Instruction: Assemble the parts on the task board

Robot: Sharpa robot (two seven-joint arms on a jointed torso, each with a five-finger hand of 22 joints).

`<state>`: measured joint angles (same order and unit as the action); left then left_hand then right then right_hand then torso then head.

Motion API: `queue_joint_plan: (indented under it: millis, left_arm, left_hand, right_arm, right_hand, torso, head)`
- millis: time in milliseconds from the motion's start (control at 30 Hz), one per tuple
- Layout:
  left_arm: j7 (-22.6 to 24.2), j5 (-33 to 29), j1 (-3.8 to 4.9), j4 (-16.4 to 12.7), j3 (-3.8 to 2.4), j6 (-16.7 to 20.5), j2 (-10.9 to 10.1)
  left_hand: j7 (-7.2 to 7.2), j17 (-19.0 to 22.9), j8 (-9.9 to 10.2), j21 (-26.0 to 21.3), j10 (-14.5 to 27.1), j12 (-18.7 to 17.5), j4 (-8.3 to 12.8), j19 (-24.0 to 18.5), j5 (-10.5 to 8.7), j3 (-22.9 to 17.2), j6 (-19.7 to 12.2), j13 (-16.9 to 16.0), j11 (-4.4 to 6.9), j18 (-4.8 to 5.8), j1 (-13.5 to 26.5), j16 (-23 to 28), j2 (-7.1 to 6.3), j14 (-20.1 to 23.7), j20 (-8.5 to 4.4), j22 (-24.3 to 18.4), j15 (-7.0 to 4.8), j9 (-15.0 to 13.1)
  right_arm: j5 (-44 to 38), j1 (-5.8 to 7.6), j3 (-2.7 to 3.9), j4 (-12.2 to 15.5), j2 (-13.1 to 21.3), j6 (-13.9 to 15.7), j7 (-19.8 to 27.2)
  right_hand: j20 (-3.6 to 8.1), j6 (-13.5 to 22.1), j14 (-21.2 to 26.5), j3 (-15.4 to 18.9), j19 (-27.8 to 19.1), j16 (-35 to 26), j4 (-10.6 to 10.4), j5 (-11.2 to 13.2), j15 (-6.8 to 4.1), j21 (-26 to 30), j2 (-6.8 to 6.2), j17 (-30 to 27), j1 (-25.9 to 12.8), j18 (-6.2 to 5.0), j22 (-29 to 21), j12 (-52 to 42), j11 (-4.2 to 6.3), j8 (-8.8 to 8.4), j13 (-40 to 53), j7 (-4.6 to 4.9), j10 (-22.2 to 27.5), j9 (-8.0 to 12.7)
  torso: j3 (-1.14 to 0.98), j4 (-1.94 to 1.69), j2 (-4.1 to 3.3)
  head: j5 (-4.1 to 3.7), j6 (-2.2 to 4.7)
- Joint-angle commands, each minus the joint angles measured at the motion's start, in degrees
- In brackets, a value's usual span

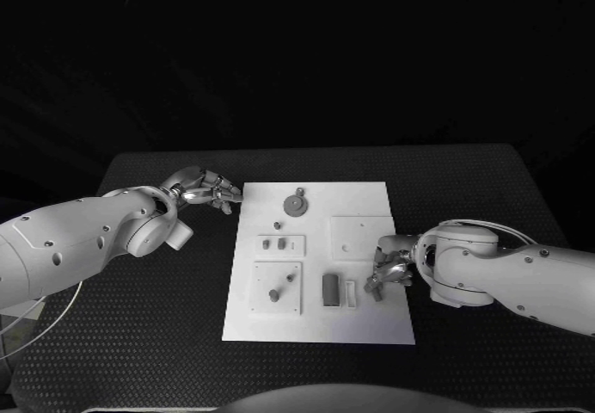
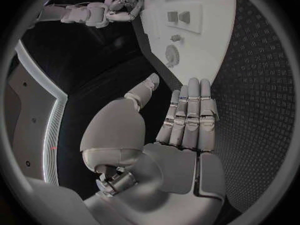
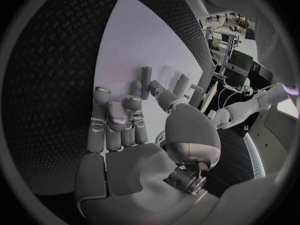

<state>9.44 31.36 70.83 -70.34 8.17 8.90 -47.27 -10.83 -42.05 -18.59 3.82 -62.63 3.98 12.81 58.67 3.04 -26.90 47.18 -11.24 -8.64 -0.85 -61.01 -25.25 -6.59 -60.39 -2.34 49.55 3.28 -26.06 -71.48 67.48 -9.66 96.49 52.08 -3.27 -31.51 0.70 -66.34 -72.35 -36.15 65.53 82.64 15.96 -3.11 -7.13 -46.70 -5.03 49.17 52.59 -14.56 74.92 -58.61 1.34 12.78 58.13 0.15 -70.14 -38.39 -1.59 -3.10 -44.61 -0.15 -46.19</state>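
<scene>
The white task board lies in the middle of the table. On it are a round grey part with a tab, two small parts, a dark upright block and a plate with small parts. My left hand hovers beside the board's far left corner. In the left wrist view its fingers are straight with the thumb apart, holding nothing. My right hand rests over the board's right edge with fingers bent down. In the right wrist view its thumb nears a finger; whether they pinch a part is unclear.
A raised square plate sits on the board just left of my right hand. The black table has free room on both sides of the board and behind it. The left wrist view shows the board and my right hand beyond.
</scene>
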Motion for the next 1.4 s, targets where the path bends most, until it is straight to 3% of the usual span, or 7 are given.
queue_joint_plan:
  millis: [33, 267, 467, 1067, 1400]
  left_arm:
    - [0.27, -0.07, 0.03, -0.15, -0.02, -0.65, 0.03]
    - [0.24, -0.07, 0.03, -0.2, -0.02, -0.67, 0.03]
    - [0.19, -0.07, 0.04, -0.25, -0.02, -0.51, 0.0]
    - [0.25, -0.07, 0.04, -0.26, -0.02, -0.54, 0.0]
    - [0.26, -0.07, 0.04, -0.2, -0.02, -0.57, 0.03]
  left_hand:
    - [0.02, -0.09, 0.07, 0.27, 0.15, 0.35, -0.44, -0.28, -0.21, -0.05, 0.0, 0.06, -0.14, 0.09, 0.53, 0.35, -0.08, -0.52, 0.01, -0.06, 0.01, 0.09]
    - [0.02, -0.13, 0.06, 0.27, 0.15, 0.35, -0.47, -0.29, -0.21, -0.02, 0.0, 0.07, -0.14, 0.09, 0.57, 0.4, -0.1, -0.53, 0.01, -0.07, 0.01, 0.1]
    - [0.02, -0.17, 0.06, 0.27, 0.15, 0.35, -0.48, -0.29, -0.21, -0.02, 0.0, 0.08, -0.13, 0.08, 0.56, 0.43, -0.11, -0.54, 0.0, -0.08, 0.01, 0.1]
    - [0.02, -0.24, 0.06, 0.27, 0.15, 0.35, -0.49, -0.3, -0.21, -0.01, -0.01, 0.09, -0.13, 0.08, 0.55, 0.5, -0.15, -0.56, 0.0, -0.08, 0.0, 0.1]
    - [0.0, -0.3, 0.06, 0.26, 0.15, 0.35, -0.57, -0.31, -0.22, 0.05, -0.03, 0.11, -0.14, 0.09, 0.65, 0.56, -0.18, -0.56, 0.02, -0.09, 0.02, 0.11]
  right_arm:
    - [3.64, -0.51, -0.34, 0.37, 0.05, 3.49, -0.61]
    - [7.57, -0.27, -0.23, 1.25, 0.34, 7.37, -0.41]
    - [12.37, -0.27, -0.23, 1.43, 0.11, 7.05, -0.56]
    - [14.68, -0.28, -0.24, 2.4, -0.15, 8.1, -0.26]
    - [17.08, -0.28, -0.24, 2.75, 0.02, 7.52, -0.11]
  right_hand:
    - [0.02, 5.79, -0.33, -1.23, 0.3, 0.19, 0.84, -0.24, -0.05, -0.25, 4.68, -0.06, 3.98, -0.44, 0.95, -0.25, 0.04, -2.43, -0.09, 4.9, -0.53, 0.19]
    - [0.16, 5.31, -0.58, -1.37, 0.59, 0.24, 0.84, -0.24, -0.23, -0.35, 4.56, -0.08, 3.61, -0.44, 0.94, -0.31, 0.23, -2.12, -0.16, 4.69, -0.77, 0.18]
    - [0.18, 5.22, -0.6, -1.38, 0.63, 0.21, 0.83, -0.23, -0.27, -0.34, 4.45, -0.1, 3.49, -0.44, 0.94, -0.3, 0.28, -2.06, -0.18, 4.66, -0.79, 0.17]
    - [0.25, 5.02, -0.69, -1.48, 0.76, 0.17, 0.8, -0.23, -0.4, -0.33, 4.34, -0.14, 3.19, -0.44, 0.9, -0.26, 0.39, -1.9, -0.25, 4.54, -0.84, 0.17]
    - [0.3, 4.78, -0.82, -1.4, 0.99, 0.08, 0.69, -0.23, -0.55, -0.28, 3.4, -0.2, 2.36, -0.44, 0.84, -0.23, 0.52, -1.72, -0.33, 4.41, -0.91, 0.21]
  torso:
    - [0.01, 0.01, -0.01]
    - [0.0, 0.01, 0.01]
    - [0.01, 0.03, -0.01]
    - [-0.03, -0.02, -0.02]
    - [0.0, 0.04, 0.0]
  head:
    - [0.05, -0.01]
    - [0.07, 0.01]
    - [0.11, 0.07]
    - [0.09, 0.16]
    - [0.16, 0.13]
